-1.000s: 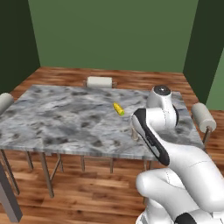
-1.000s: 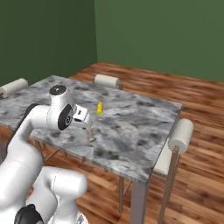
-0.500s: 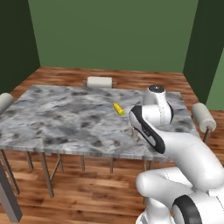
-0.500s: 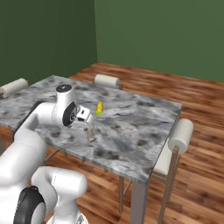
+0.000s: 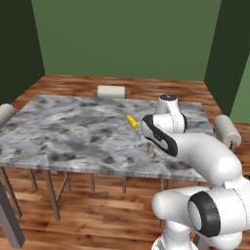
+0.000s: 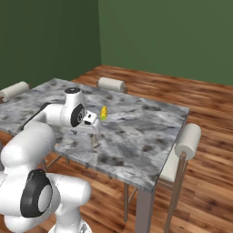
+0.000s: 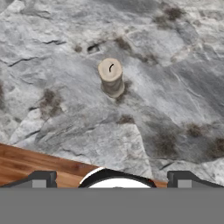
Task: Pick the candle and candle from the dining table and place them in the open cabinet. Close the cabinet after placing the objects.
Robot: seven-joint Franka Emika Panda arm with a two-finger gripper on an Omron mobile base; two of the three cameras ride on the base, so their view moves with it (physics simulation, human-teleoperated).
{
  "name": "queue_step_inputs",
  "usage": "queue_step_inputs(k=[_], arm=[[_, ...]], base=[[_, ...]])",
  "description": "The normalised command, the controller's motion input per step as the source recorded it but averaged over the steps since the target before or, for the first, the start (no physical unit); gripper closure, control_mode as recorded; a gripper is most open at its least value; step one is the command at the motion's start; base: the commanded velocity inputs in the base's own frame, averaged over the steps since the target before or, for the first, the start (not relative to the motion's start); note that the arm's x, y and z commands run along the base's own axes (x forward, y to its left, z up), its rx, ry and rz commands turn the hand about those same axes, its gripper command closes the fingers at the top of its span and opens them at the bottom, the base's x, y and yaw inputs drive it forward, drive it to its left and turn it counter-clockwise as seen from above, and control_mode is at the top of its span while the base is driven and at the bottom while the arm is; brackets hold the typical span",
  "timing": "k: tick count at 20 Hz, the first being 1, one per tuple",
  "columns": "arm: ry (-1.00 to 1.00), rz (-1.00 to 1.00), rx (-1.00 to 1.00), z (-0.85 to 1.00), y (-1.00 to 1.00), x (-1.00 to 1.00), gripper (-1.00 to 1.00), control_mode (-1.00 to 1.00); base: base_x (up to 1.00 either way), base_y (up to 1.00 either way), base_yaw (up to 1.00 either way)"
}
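The arm has swung in over the worktop [image 5: 73, 141], bringing its spread, empty jaws above the upright candle [image 7: 111, 77], so a grasp looks next.

Bare marble lies all around the upright candle [image 7: 110, 77], so a hand could close in from any side. The corn cob [image 5: 132, 121] lies apart, farther in on the table [image 5: 68, 141].

Glossy white arm [image 5: 205, 158] of rounded segments, dark joint rings, white base.
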Motion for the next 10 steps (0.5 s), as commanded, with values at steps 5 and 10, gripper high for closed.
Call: queue_step_inputs(k=[5, 10], arm=[[0.04, 0.00, -0.01, -0.23, 0.00, 0.18, -1.00, -1.00], [-0.14, 0.00, -0.05, -0.23, 0.00, 0.05, -1.00, -1.00]], base=[[0.00, 0.00, 0.00], [0.00, 0.00, 0.00]])
